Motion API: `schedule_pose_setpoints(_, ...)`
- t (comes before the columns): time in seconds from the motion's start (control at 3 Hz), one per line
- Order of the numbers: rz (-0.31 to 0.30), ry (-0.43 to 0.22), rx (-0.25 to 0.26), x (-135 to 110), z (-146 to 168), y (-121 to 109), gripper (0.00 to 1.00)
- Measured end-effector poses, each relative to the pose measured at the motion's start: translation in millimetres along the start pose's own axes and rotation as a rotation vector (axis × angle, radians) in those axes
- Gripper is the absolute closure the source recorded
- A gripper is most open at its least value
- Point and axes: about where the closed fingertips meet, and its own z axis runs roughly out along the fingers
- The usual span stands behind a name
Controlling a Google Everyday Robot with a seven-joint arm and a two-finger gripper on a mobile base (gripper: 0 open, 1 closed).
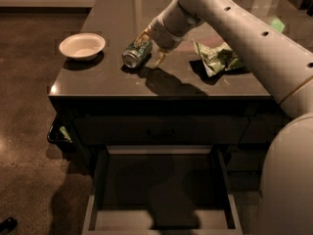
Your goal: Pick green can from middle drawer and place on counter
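Observation:
The green can [135,54] lies on its side on the counter [102,82], its silver end facing the front left. My gripper [152,47] is right behind it, low over the counter. Its fingers [160,58] are spread, one at the can's upper side and one to its right, with the can's far end between them. The middle drawer [99,180] is pulled out below the counter front, and its dark floor shows nothing inside. My arm reaches in from the upper right.
A white bowl [81,46] stands at the counter's left. A green and white snack bag [217,58] lies to the right of the gripper. My arm's body fills the right side, next to the open drawer.

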Motion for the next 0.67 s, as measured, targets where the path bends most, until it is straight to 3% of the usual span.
schedule_pose_setpoints(0.33, 0.000, 0.000, 0.000, 0.0, 0.1, 0.0, 0.00)
schedule_pose_setpoints(0.67, 0.000, 0.000, 0.000, 0.0, 0.1, 0.0, 0.00)
